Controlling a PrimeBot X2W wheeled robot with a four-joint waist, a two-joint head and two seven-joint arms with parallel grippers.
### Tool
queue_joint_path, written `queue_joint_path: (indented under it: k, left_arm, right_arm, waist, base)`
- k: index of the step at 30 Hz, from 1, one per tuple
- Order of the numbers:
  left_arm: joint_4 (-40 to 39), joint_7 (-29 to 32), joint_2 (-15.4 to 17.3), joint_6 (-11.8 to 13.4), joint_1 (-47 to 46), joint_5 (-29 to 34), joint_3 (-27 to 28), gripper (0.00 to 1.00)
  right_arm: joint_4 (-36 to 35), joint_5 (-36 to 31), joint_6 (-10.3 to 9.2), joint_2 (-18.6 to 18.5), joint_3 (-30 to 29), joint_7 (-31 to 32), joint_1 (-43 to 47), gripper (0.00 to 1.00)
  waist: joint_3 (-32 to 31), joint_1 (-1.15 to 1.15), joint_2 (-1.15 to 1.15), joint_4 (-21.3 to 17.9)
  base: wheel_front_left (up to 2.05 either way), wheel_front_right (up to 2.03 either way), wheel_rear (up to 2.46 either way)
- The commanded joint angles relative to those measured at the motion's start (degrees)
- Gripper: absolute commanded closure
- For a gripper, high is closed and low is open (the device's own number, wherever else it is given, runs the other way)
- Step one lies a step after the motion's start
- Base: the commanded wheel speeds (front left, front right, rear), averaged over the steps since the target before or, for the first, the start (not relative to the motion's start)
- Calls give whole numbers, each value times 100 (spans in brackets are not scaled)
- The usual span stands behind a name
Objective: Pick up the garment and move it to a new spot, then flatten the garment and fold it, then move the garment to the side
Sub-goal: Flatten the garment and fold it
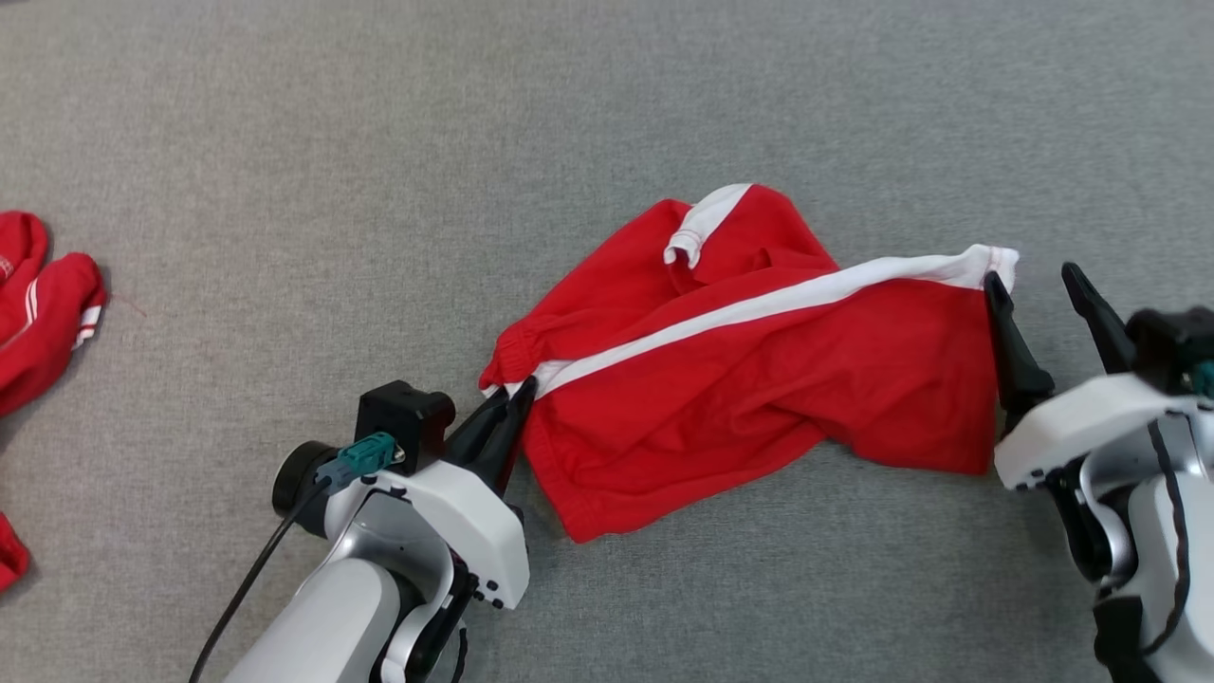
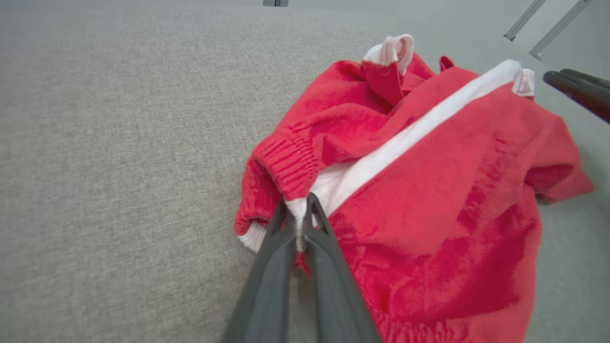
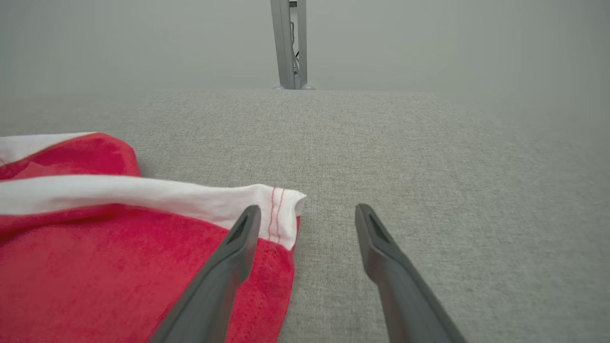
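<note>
The left jaws are pinched shut on the red fabric shorts with a white side stripe (image 1: 759,379). Their two dark fingers (image 2: 267,276) bite the gathered elastic waistband (image 2: 286,162) just where the stripe's left end meets it. The right jaws stand wide apart and hold nothing. One finger (image 3: 238,238) lies over the white-hemmed leg corner (image 3: 281,209) at the stripe's right end, and the other finger (image 3: 376,238) is over bare cloth just beside it; I cannot tell whether either finger touches. The placing looks deliberate: the two arms sit at opposite ends of the same stripe, so a grip at both ends would probably let them draw the shorts taut along their length, whether to lift them or spread them. With one end held and the other only straddled, the pick-up seems half prepared. The shorts themselves lie crumpled in the middle of the grey woven-fabric surface (image 1: 285,142), a little to the near side, with one leg rucked up toward the far side and loose folds along the near edge. They are not in a bin, basket or tray; they rest directly on the surface. Well apart at the far left edge lies a heap of other red garments with white trim (image 1: 43,304), also loose on the surface. Past the far edge rises a grey metal post (image 3: 288,43).
</note>
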Motion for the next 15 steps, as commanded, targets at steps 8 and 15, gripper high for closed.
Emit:
queue_joint_path:
  k: [8,15]
  left_arm:
    - [153,-109,-63,-108,-312,95,-76,100]
    - [292,-290,-83,-149,-455,108,-70,100]
  right_arm:
    - [610,434,1,-470,541,566,-688,56]
    - [1024,911,-6,-773,983,789,-951,100]
  waist:
    - [314,0,0,154]
    - [327,0,0,156]
  base:
    - [0,0,0]
    - [0,0,0]
